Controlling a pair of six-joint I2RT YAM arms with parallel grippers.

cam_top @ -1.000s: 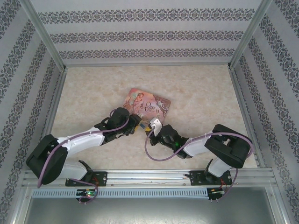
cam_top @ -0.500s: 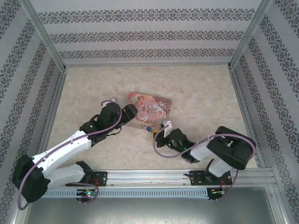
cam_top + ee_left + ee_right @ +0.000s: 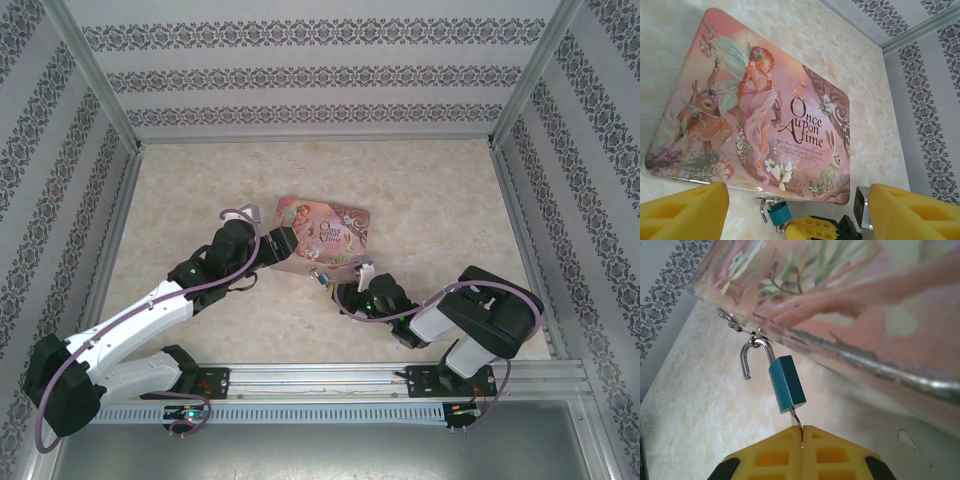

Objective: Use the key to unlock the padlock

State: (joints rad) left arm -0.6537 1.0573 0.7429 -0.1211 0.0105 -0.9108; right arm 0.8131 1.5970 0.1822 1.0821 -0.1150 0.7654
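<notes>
Padlock [image 3: 787, 384] hangs at the near edge of the pink tin [image 3: 765, 100]. Its shackle [image 3: 751, 357] is hooked through the tin's hasp [image 3: 730, 323], with one leg free (sprung open, we judge). Right fingers [image 3: 775, 460] are pinched shut on the key [image 3: 799, 426], whose tip sits in the padlock's base. Left fingers [image 3: 685, 210] stand wide apart just short of the tin, holding nothing. Risks we see: the thin key could slip or bend in the pinch, and any tug would drag the unbraced tin across the tabletop [image 3: 440, 190].

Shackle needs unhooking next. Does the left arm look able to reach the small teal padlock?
Likely yes: its open yellow fingers are above and to the left of the padlock, though the right arm's fingers crowd it.
</notes>
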